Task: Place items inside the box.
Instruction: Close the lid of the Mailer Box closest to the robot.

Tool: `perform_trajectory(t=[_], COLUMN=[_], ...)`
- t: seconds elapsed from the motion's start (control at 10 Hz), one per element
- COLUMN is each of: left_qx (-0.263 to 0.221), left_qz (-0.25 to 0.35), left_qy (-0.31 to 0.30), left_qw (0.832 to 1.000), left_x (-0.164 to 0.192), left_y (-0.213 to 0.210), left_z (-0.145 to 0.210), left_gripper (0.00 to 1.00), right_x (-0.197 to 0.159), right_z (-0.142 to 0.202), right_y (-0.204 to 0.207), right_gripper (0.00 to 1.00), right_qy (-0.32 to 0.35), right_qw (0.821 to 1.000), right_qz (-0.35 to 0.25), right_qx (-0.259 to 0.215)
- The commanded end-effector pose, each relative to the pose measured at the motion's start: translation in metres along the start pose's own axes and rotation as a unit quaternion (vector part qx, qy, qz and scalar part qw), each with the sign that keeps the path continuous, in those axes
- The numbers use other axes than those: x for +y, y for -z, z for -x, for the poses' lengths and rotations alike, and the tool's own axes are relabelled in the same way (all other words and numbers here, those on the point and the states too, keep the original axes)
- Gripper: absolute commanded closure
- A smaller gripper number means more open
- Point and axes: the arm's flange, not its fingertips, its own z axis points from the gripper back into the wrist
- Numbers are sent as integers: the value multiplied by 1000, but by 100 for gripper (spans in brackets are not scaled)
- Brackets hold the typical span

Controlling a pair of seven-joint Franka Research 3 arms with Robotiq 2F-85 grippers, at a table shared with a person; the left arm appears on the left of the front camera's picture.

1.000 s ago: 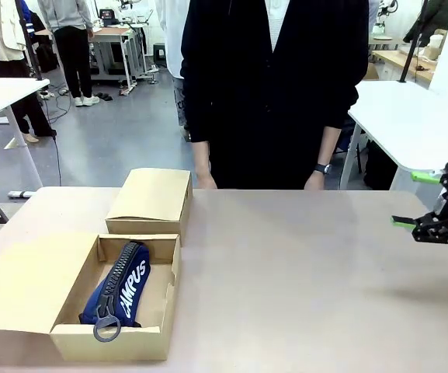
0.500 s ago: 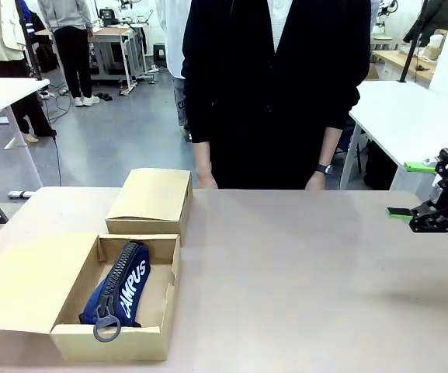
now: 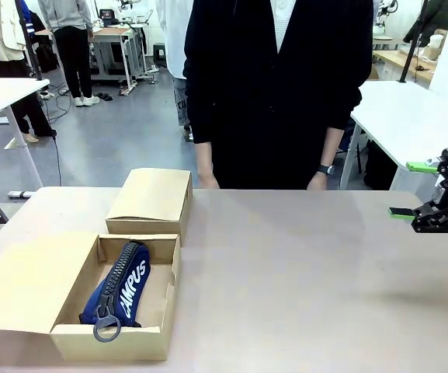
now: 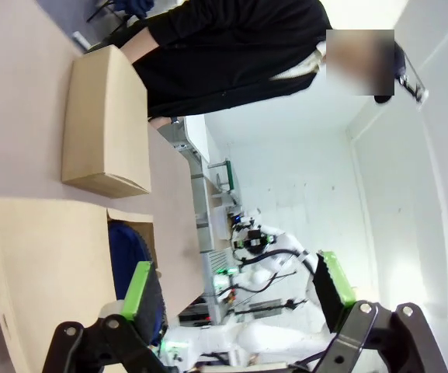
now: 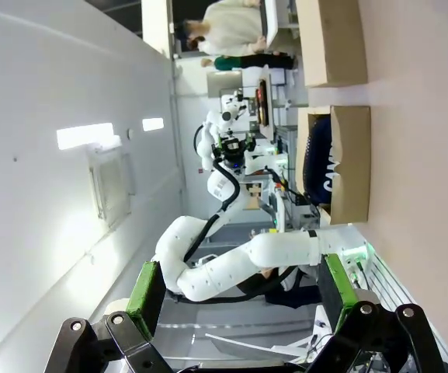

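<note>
At the near left corner of the bench (image 3: 301, 280) sits an open cardboard box (image 3: 67, 339), its lid flap folded out flat to the left. Inside it lies the navy blue zip pouch (image 3: 123, 287), long axis running from near to far, with an oversized grey zipper along its top, a large ring pull (image 3: 106, 329) at the near end resting over the box's front wall, and white lettering down its right side. Just behind the open box, touching its far wall or nearly so, stands a second cardboard box (image 3: 151, 199), closed.

The right tool (image 3: 414, 190) hangs above the bench's right edge, well apart from both boxes, its black body tilted and its green-padded fingers pointing toward the left. The fingers are spread wide with nothing between them; the right wrist view shows the same wide gap at the right tool (image 5: 239, 287).

In the left wrist view the left tool (image 4: 239, 287) also has its fingers spread wide and empty, looking over the open box and the blue pouch.

At the far side of the bench stands a person (image 3: 274, 85) in a dark top, arms hanging down, a watch (image 3: 322, 169) on one wrist, both hands at the bench's far edge.
</note>
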Motion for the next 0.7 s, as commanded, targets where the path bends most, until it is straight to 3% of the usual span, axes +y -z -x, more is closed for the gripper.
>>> perform_trajectory(t=[0.0, 0.1, 0.2, 0.3, 0.4, 0.5, 0.6], left_qx=[27, 0, -19, -24, -40, -34, -16], left_qz=[5, -35, -57, -55, -63, -80, -102], left_qy=[231, 387, 538, 626, 738, 804, 839], left_qw=[972, 921, 841, 778, 671, 589, 534], left_x=[-26, -30, -28, -27, -23, -16, -9], left_y=[64, 101, 125, 133, 137, 136, 128], left_z=[8, 25, 40, 50, 56, 52, 42], left_gripper=[0, 0, 0, 0, 0, 0, 0], right_x=[2, 2, 2, 2, 2, 2, 2], right_z=[3, 3, 3, 3, 3, 3, 3], right_y=[-1, -1, -1, -1, -1, -1, -1], right_gripper=[0, 0, 0, 0, 0, 0, 0], right_qy=[9, 9, 9, 9, 9, 9, 9], right_qw=[1000, 1000, 1000, 1000, 1000, 1000, 1000], right_qz=[5, 5, 5, 5, 5, 5, 5], right_qx=[4, 4, 4, 4, 4, 4, 4])
